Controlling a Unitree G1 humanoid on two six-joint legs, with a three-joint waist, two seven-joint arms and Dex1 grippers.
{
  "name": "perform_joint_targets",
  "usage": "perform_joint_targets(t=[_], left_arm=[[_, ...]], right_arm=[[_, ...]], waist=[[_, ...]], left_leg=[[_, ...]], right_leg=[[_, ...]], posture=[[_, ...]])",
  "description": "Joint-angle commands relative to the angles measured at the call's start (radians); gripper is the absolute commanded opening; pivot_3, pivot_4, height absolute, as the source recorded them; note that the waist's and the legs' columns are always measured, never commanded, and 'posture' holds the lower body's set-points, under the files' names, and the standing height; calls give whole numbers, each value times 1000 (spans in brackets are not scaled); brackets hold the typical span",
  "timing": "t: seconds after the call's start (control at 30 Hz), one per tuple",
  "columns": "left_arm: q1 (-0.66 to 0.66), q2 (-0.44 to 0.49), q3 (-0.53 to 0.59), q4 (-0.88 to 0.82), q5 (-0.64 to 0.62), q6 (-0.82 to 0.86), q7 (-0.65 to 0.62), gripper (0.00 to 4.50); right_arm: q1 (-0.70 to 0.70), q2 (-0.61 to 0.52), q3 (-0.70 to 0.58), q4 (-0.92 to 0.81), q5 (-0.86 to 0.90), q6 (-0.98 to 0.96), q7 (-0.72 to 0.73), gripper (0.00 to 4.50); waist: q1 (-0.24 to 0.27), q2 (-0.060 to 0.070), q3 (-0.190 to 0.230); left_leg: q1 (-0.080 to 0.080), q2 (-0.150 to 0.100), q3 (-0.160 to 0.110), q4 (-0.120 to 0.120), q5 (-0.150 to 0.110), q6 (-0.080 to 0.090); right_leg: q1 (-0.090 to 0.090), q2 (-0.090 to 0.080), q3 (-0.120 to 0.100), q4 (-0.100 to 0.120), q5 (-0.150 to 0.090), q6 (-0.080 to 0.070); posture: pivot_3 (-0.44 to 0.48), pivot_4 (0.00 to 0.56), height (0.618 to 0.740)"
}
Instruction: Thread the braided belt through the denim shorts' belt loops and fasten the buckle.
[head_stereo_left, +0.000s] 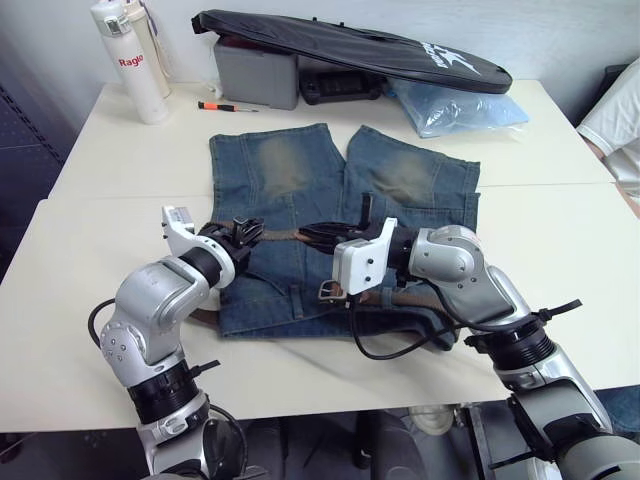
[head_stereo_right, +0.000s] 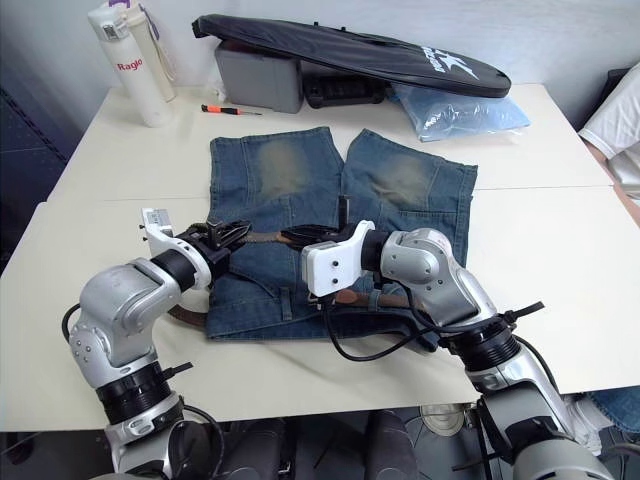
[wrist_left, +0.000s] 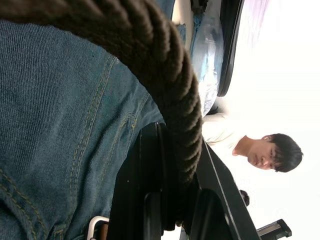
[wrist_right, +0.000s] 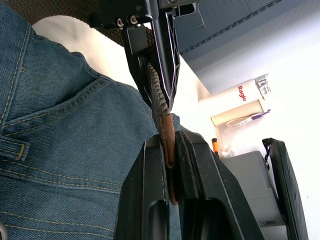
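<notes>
Both arms reach in over the near edge of the table and meet over the denim shorts (head_stereo_left: 300, 200), which lie flat in the middle of the table with the waistband toward the near edge and the two legs pointing at the far edge. So the left gripper (head_stereo_left: 243, 234) is clamped on the braided belt (head_stereo_left: 285, 236), and in the left wrist view you can see the woven part curving down between its black fingers (wrist_left: 150, 165). Right gripper (head_stereo_left: 322, 235) is pinched shut on the belt too, on the darker leather end, which sits squeezed between its fingers (wrist_right: 150, 185) in the right wrist view. Between the two grippers the belt runs as a short taut stretch just above the denim. The buckle (head_stereo_left: 331, 291) lies on the shorts near the waistband, right under the right wrist, with more brown belt trailing off beside it toward the table's right side. Can make out belt loops from here. Along the far edge there's a long black bag (head_stereo_left: 350, 45) lying over a grey box (head_stereo_left: 255, 75), a white bottle (head_stereo_left: 130, 60) at the far left corner, an orange-handled screwdriver (head_stereo_left: 226, 106) next to it, and a clear plastic bag (head_stereo_left: 455, 108) on the right. A person (wrist_left: 260, 147) shows in the left wrist view.
</notes>
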Motion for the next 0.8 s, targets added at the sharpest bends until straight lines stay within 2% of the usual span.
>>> perform_joint_targets(t=[0.03,0.07,0.2,0.27,0.3,0.33,0.47,0.6,0.67,0.8], left_arm=[[-18,69,33,9,-11,47,-69,0],[-15,93,36,23,-11,66,-96,0],[10,241,49,97,-11,171,-279,0],[35,347,44,138,-11,235,-404,0],[50,405,40,152,-11,264,-470,0],[61,452,34,167,-11,284,-525,0],[106,632,18,159,-11,304,-723,0],[160,693,3,82,-11,230,-773,0],[188,696,-2,51,-11,195,-813,0],[264,684,-18,-6,-11,117,-811,0]], right_arm=[[18,-4,-38,-27,80,33,26,897],[23,-8,-41,-35,109,56,48,1158],[51,-80,-67,-94,213,135,158,2996],[66,-123,-85,-134,279,207,216,4064],[74,-152,-92,-156,310,241,252,4369],[79,-171,-96,-172,330,267,277,4449],[100,-273,-167,-300,566,633,369,4449],[80,-340,-227,-367,728,892,386,4449],[69,-369,-245,-389,798,1014,383,4449],[46,-408,-268,-416,885,1176,363,4449]], waist=[[0,0,0],[0,0,0],[0,0,0],[0,0,0],[-1,1,0],[-3,1,0],[-3,1,1],[-2,2,1],[-1,2,1],[-1,2,1]], left_leg=[[0,0,0,0,0,0],[0,0,0,0,0,0],[0,1,0,-1,0,0],[0,1,0,-2,0,0],[0,1,0,-3,0,0],[1,1,0,-4,0,0],[2,1,1,-8,0,0],[2,2,1,-8,-1,0],[2,2,1,-9,-1,-1],[2,3,1,-9,-1,-1]], right_leg=[[0,0,0,0,0,0],[0,0,0,0,0,0],[0,1,0,0,0,0],[0,1,0,-1,0,0],[0,1,0,-1,0,0],[-1,1,0,-1,0,0],[-2,1,0,-1,-1,-2],[-2,1,1,-2,-1,-2],[-2,1,0,-2,-1,-3],[-2,1,1,-2,-2,-3]], posture=[[0,150,740],[0,150,740],[0,150,740],[0,150,740],[0,150,740],[0,150,740],[0,150,740],[0,150,740],[0,150,740],[0,150,740]])
